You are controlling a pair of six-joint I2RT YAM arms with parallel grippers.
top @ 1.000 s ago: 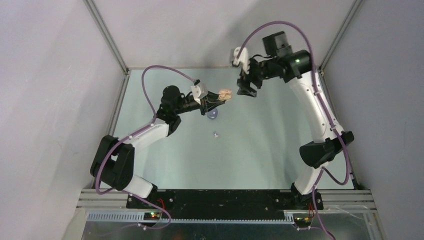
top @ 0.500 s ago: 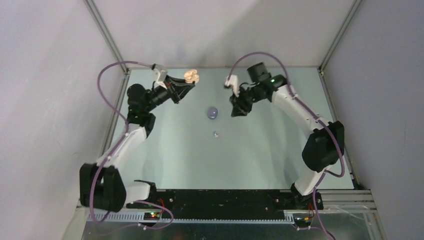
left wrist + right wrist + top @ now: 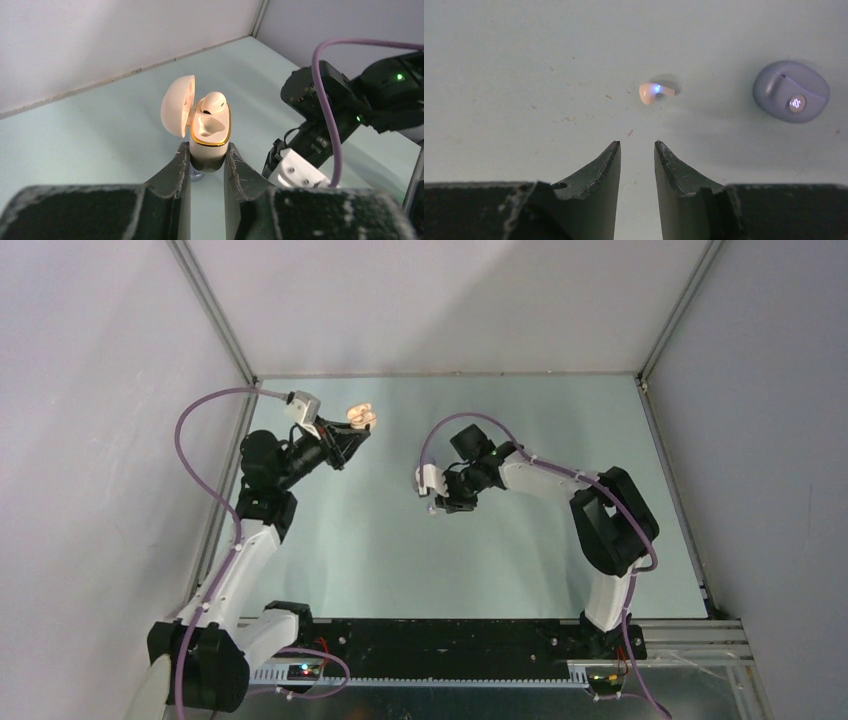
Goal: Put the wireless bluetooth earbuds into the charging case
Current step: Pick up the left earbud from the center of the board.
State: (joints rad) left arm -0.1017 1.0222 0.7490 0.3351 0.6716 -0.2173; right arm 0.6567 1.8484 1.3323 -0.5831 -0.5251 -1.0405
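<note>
Right wrist view, fingers: the right gripper (image 3: 637, 144) points down at the table (image 3: 524, 60), its two dark fingers a narrow gap apart with nothing between them.
Loose earbud: this cream bud (image 3: 653, 92) lies on the table just beyond the fingertips with a blue light on it. It touches neither finger.
Purple case: farther right (image 3: 790, 91), closed, resting on the table apart from the loose earbud.
Left wrist view, fingers: the left gripper (image 3: 207, 147) is clamped on the base of the cream charging case (image 3: 211, 131), holding it upright above the table.
Lid: swung open to the left (image 3: 177, 106).
Seated earbud: cream (image 3: 212, 102), sitting in the case's far pocket.
Top external view: the two grippers are well apart, the left one raised toward the far left.
</note>
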